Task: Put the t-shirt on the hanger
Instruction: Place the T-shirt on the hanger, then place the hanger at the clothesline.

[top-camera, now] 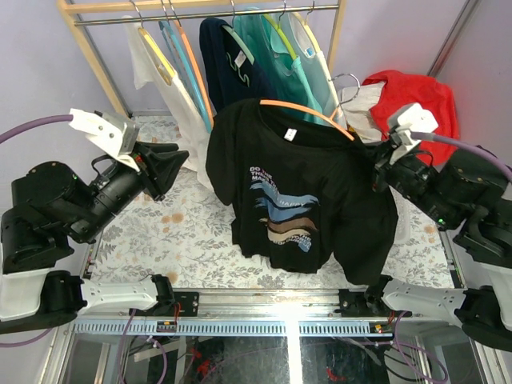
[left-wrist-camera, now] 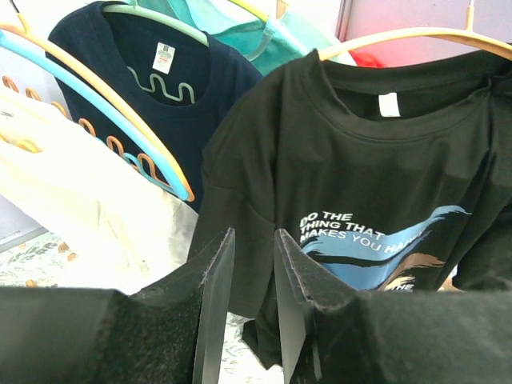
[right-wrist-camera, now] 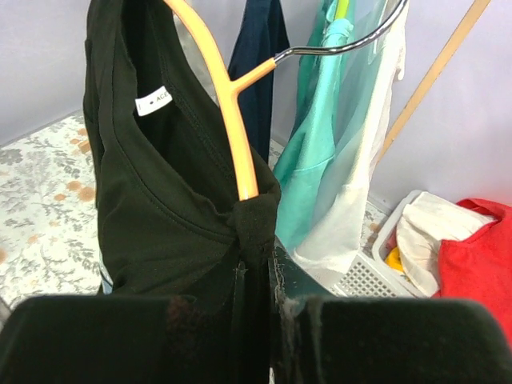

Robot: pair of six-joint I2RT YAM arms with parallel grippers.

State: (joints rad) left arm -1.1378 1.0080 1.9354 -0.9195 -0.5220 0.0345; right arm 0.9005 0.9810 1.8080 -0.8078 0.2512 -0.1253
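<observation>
Left claw [left-wrist-camera: 254,248]: jaws a narrow gap apart with nothing between them, hanging above the desk [top-camera: 180,232]. The t-shirt [top-camera: 296,184] is ahead of this claw and to its right, close but apart. Its nearest part is the loose sleeve and side hem, so the left claw is the nearer arm for that free shoulder. Beyond the left claw and off to its left are a navy shirt [left-wrist-camera: 172,88] and a blue hanger [left-wrist-camera: 104,112], neither part of the task. The t-shirt hangs upright in the air between the two claws, chest print facing the arms. The white chest lettering [left-wrist-camera: 336,228] reads "DO THE THING THAT MAKES YOU HA…", with the rest cut off in a fold. The white neck tag is too small to read in the left wrist view. In the right wrist view it shows a few dark letters, maybe "ACE", not sure. The navy shirt's tag is unreadable. The hanger [top-camera: 308,110] has its long axis slanting from the collar down toward the right claw, silver hook up and away from it. Right claw [right-wrist-camera: 258,264]: clamped on a bunch of t-shirt shoulder fabric with the hanger's orange end right at its fingertips. Judgement: the hanger arm toward the left claw goes into the collar at that shoulder, so the next move depends on that shoulder being pulled along the hanger's axis. I cannot tell how much of that arm is already inside.
</observation>
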